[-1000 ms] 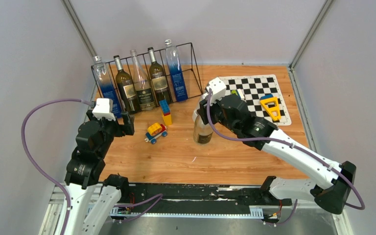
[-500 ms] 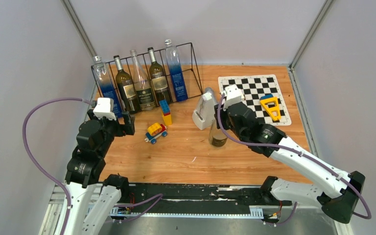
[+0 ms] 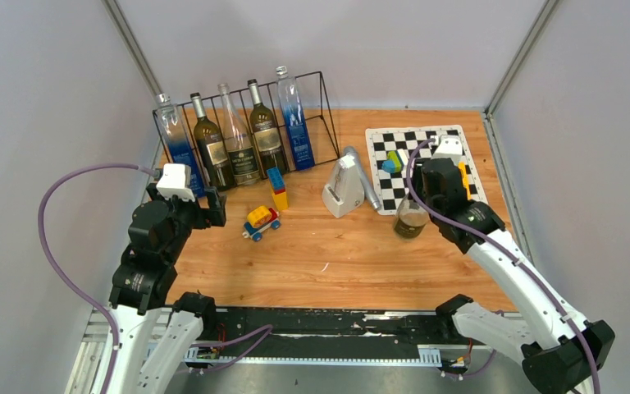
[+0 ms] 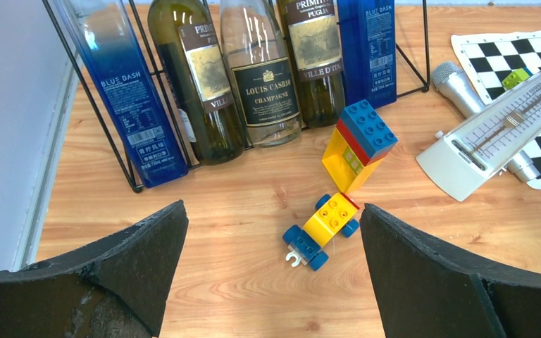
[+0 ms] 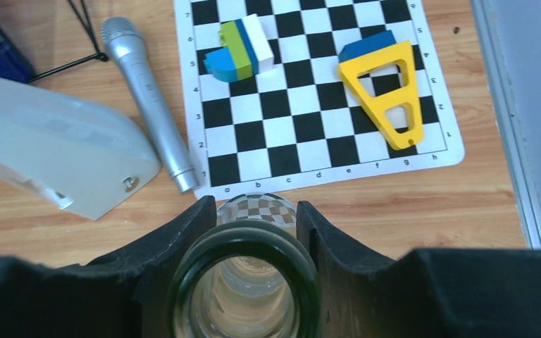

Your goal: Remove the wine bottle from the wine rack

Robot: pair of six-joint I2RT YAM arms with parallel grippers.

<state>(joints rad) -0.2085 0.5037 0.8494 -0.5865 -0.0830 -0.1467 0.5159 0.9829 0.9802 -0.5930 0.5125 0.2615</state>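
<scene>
Moved: right gripper (image 3: pixel 418 199) and the wine bottle (image 3: pixel 411 220) have gone from the middle of the table (image 3: pixel 312 254) toward its right edge. The left arm is where it was.
Right gripper: narrowed around the bottle's neck, one finger (image 5: pixel 183 236) pressed to each side just under the lip.
Left gripper: (image 4: pixel 273 215) spread wide, holding nothing, hanging over the table near the left edge.
Wine bottle: upright, clear glass with a dark label, mouth open. It stands just in front of the near edge of the chessboard mat (image 3: pixel 426 148) and well apart from the rack.
Wine rack: (image 3: pixel 323 82) black wire, along the far edge toward the left corner, with five bottles (image 3: pixel 238 139) standing in it.
Nearby: a microphone (image 5: pixel 148 105) and a white wedge-shaped case (image 5: pixel 56 155) lie to the left of the mat.
Hard to tell: the arm covers the neck from above. The wrist view shows only the mouth, so whether the base touches the table is unclear.
</scene>
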